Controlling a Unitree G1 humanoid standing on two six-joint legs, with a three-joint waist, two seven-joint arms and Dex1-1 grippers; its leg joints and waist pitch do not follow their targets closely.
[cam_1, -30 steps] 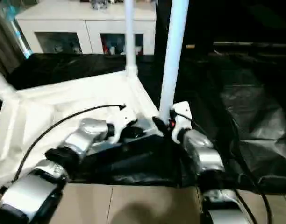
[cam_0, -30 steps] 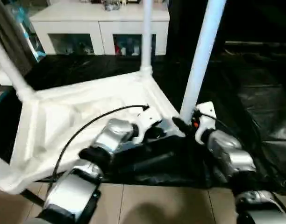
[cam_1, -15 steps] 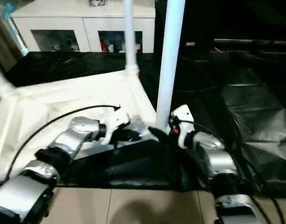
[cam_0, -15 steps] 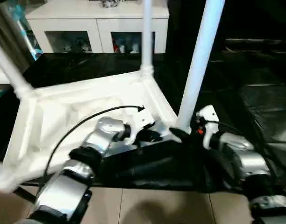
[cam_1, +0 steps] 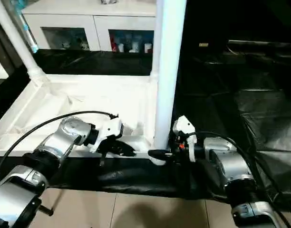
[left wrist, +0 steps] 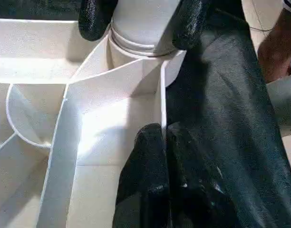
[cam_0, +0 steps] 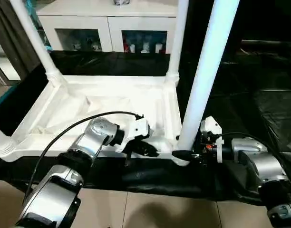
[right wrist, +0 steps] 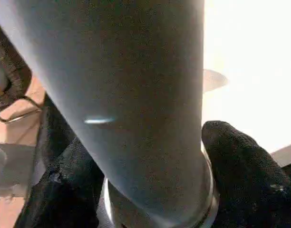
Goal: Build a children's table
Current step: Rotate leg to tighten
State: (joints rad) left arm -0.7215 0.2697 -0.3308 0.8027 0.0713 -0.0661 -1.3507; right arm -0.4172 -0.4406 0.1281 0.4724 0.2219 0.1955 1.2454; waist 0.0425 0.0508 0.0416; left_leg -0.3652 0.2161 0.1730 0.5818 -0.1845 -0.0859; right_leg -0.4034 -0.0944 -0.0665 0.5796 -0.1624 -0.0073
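The children's table lies upside down; its white top (cam_0: pixel 112 95) rests on black sheeting. Legs stand in the far left (cam_0: pixel 33 38), far right (cam_0: pixel 176 42) and near right (cam_0: pixel 202 80) sockets, and a fourth (cam_0: pixel 0 142) shows at the near left corner. My right gripper (cam_0: pixel 182 155) is closed around the near right leg's base, with a black finger (right wrist: pixel 240 175) on each side of the collar. My left gripper (cam_0: pixel 152 152) is shut on the top's thin near rim (left wrist: pixel 162 95), a short way from that socket.
A white cabinet (cam_0: pixel 107 19) with glass-fronted compartments stands behind the table. Crinkled black sheeting (cam_0: pixel 259 95) covers the ground to the right and front. Tiled floor (cam_0: pixel 160 209) runs along the near edge. A black cable (cam_0: pixel 74 133) loops over my left forearm.
The table has been turned, so the table top now looks squarer. My right gripper is still around the near right leg's base. My left gripper stays on the near rim.
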